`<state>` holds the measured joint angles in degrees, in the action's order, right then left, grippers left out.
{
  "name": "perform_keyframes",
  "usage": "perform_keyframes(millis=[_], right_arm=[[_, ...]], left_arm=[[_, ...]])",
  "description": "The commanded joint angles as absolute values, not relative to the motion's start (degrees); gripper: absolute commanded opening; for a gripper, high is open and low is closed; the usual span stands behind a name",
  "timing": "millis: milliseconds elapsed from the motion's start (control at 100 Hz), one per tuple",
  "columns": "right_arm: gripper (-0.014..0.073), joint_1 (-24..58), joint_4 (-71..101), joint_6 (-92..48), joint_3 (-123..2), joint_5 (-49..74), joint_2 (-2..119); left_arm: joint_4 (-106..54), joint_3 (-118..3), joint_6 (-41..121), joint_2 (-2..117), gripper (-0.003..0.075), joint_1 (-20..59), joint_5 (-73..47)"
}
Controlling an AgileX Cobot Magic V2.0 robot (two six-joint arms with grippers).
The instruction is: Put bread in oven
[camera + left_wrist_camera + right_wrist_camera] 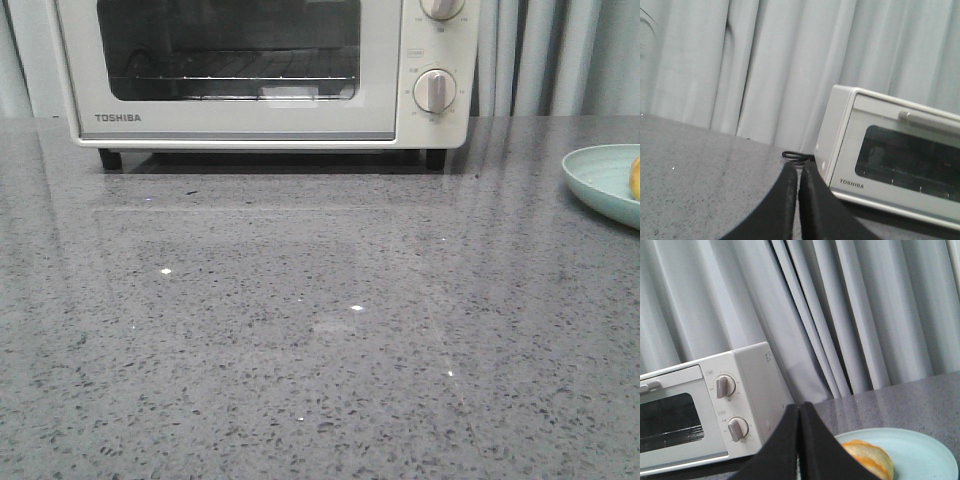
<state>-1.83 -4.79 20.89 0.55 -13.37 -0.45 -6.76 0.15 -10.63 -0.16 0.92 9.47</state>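
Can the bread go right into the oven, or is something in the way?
Something is: the oven door is shut. The bread sits on the plate, right of the oven. Otherwise the table between them looks bare.

Bread [867, 457] on plate [920, 450], right of oven [260, 70].

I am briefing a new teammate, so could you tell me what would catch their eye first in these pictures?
The cream-white Toshiba oven dominates the back of the grey table, its glass door closed. At the table's far right edge sits a pale green plate holding the golden bread. Both the left gripper and right gripper show fingers pressed together, holding nothing.
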Motion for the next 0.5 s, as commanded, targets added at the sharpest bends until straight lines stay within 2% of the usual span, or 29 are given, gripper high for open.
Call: perform_keyframes(millis=[0,130,200,490], right_arm=[[-0.0075,-1.55,-4.9,21.76,-0.03,-17.1,-1.63],[-0.0066,-1.55,-4.9,27.41,-0.3,-15.93,-1.63],[-0.0066,-1.3,-4.9,28.87,-1.98,-11.04,-1.63],[-0.0066,2.76,-4.9,28.76,-12.66,7.91,0.29]], left_arm=[[-9.55,0.56,-11.17,-1.62,-0.0022,0.81,17.38],[-9.54,0.56,-14.49,-1.62,-0.0022,0.81,21.78],[-9.34,-0.65,-14.49,-1.62,-0.0022,0.81,21.19],[-5.93,-13.61,-14.49,0.29,-0.0022,0.81,3.57]])
